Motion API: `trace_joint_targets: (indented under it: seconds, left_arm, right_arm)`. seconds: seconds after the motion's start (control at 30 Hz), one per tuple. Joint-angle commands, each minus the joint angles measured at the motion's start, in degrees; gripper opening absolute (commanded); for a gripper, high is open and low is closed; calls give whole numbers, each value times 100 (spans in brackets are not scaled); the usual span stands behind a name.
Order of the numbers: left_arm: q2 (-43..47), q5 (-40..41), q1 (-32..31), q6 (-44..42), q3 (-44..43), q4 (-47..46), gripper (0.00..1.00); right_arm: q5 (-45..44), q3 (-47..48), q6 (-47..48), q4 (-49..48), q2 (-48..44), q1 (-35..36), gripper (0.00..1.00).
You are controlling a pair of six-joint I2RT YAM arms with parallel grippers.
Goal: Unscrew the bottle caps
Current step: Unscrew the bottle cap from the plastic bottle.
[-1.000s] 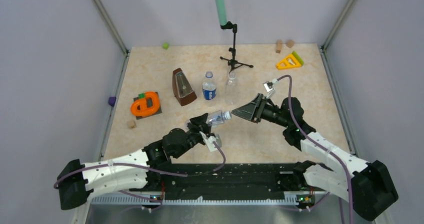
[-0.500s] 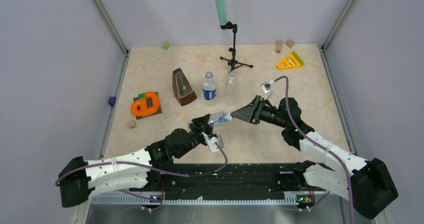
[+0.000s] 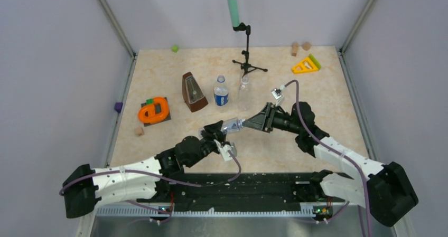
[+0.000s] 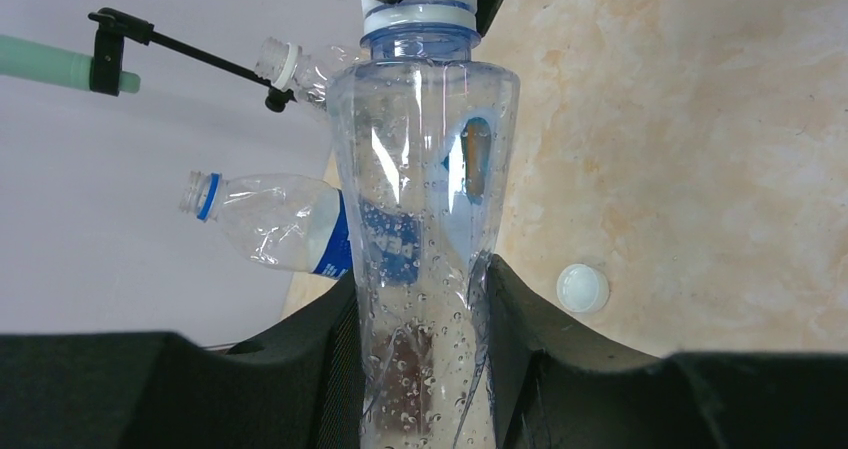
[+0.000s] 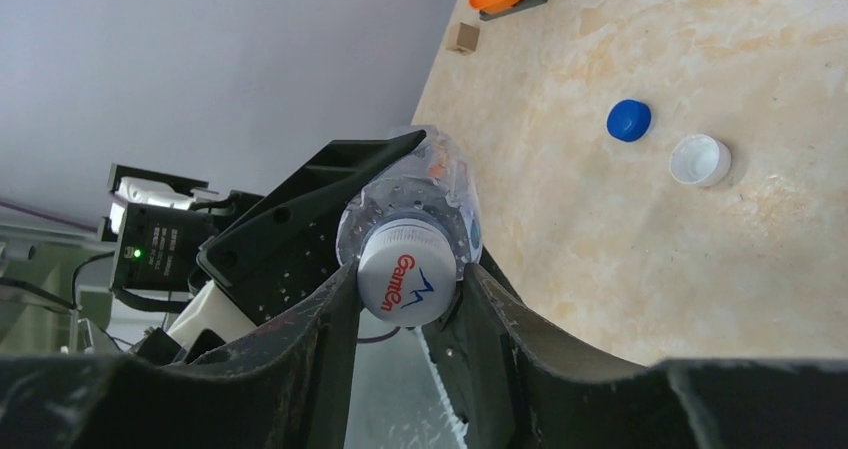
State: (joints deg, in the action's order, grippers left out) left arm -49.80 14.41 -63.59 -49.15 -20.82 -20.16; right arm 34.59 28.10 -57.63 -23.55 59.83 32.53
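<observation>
My left gripper (image 3: 214,132) is shut on the body of the bluish-tinted bottle (image 3: 229,125), holding it sideways above the table; its wet body fills the left wrist view (image 4: 425,199). My right gripper (image 3: 247,124) is shut on that bottle's white cap (image 5: 402,281), with a finger on each side of it. The labelled bottle (image 3: 221,93) and the plain clear bottle (image 3: 243,91) stand further back, both with bare necks. A dark blue cap (image 5: 628,120) and a white cap (image 5: 700,160) lie loose on the table.
A brown metronome (image 3: 193,92) stands left of the bottles, with a microphone stand (image 3: 246,52) behind them. An orange toy (image 3: 154,111) and a wooden block (image 3: 139,131) are at the left. A yellow triangle (image 3: 306,64) and wooden blocks (image 3: 295,48) are at the back right.
My right gripper has closed on the held bottle's cap. My left gripper has kept hold of the bottle, shifting slightly.
</observation>
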Motion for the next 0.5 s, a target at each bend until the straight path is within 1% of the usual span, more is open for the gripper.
trace_joint_targets:
  seconds: [0.0,0.07,0.13,0.2,0.23,0.27,0.33,0.4,0.47]
  left_arm:
    - [60,-57,-31,87,-2,-377,0]
    - [113,-84,-30,104,6,-288,0]
    - [172,-92,-31,115,21,-198,0]
    - [262,-80,-30,145,32,-108,0]
    - [307,-77,-30,157,52,-69,0]
    - [364,-67,-30,179,70,-41,0]
    - [480,-30,-30,228,107,-16,0]
    - [573,5,-30,294,142,12,0]
    - [615,-58,-30,424,148,103,0]
  right_arm:
    - [37,257,129,-144,67,64,41]
    - [13,207,9,-401,96,67,40]
    - [-49,216,-10,-486,144,62,44]
    - [-182,223,-88,-521,178,60,43]
    - [-218,204,-195,-639,221,60,41]
    - [-216,188,-293,-780,289,62,35]
    - [-11,214,-332,-1007,436,61,28]
    - [233,339,-133,-881,562,60,18]
    - [416,449,168,-752,649,83,12]
